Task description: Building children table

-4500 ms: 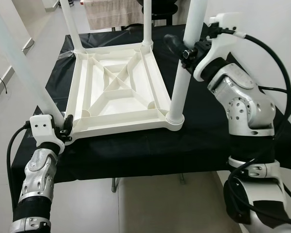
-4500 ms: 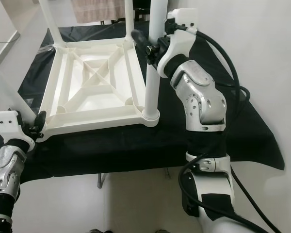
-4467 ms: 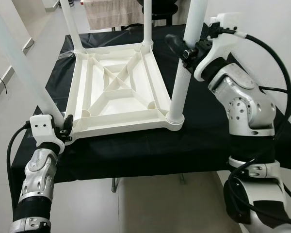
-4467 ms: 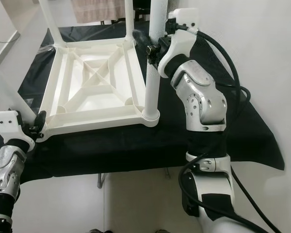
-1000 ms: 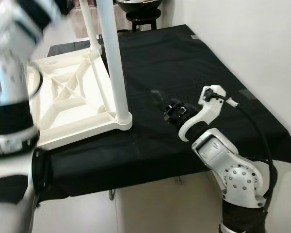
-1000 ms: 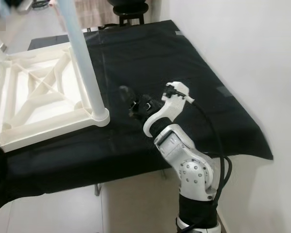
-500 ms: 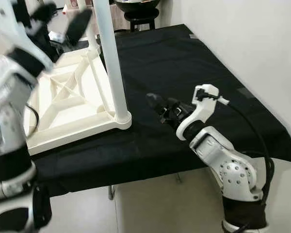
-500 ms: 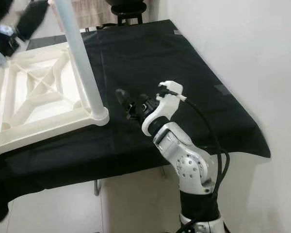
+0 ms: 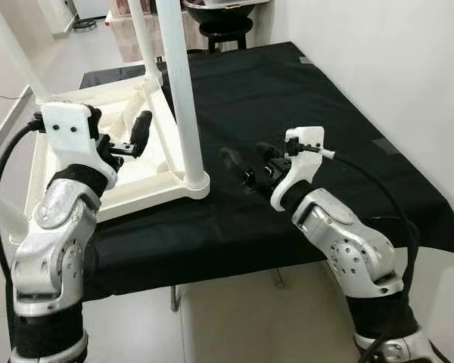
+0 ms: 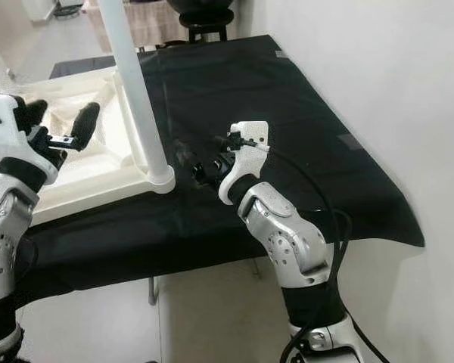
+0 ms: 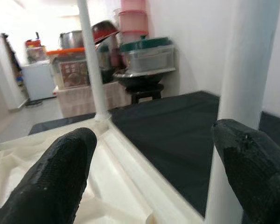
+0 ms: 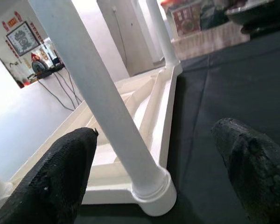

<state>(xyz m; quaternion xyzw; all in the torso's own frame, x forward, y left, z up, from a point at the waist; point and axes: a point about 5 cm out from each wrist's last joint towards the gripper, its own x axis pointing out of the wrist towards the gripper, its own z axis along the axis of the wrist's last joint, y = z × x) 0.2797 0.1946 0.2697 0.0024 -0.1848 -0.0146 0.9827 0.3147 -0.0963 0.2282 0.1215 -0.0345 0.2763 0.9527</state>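
The upturned white children's table (image 9: 98, 162) lies on the black-draped worktop (image 9: 310, 106), legs up. My right tool (image 9: 246, 162) has let go of the near leg (image 9: 183, 98) and now hovers beside it, fingers wide. My left tool (image 9: 121, 136) has risen over the frame, also wide.

bright, even indoor light, sharp head views, wrist foregrounds softly blurred.
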